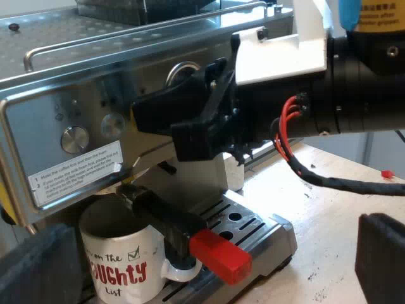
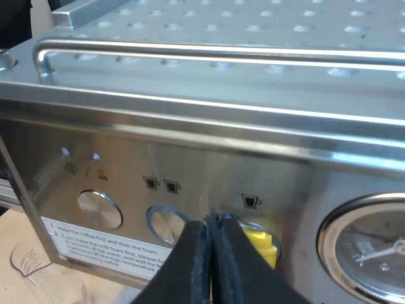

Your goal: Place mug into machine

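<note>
mug (image 1: 120, 266) upright on drip tray (image 1: 266, 231) — mouth up

1. My table (image 1: 335, 221) is a pale, wood-coloured top, brightly lit beside the machine.
2. The machine (image 1: 63, 95) stands directly on it. The tray (image 1: 269, 231) at its foot sits flat on the top, its corner right at the lit patch.
3. A small red bit (image 1: 385, 173) lies on the top, well apart from the tray.
4. A few dark specks (image 1: 307, 194) lie between the tray and the red bit.
5. In my right wrist view the top (image 2: 69, 285) shows tan below the machine's front panel.
6. A clear thing (image 2: 25, 256) with faint markings lies there, near the machine's corner. I cannot tell what it is.
</note>
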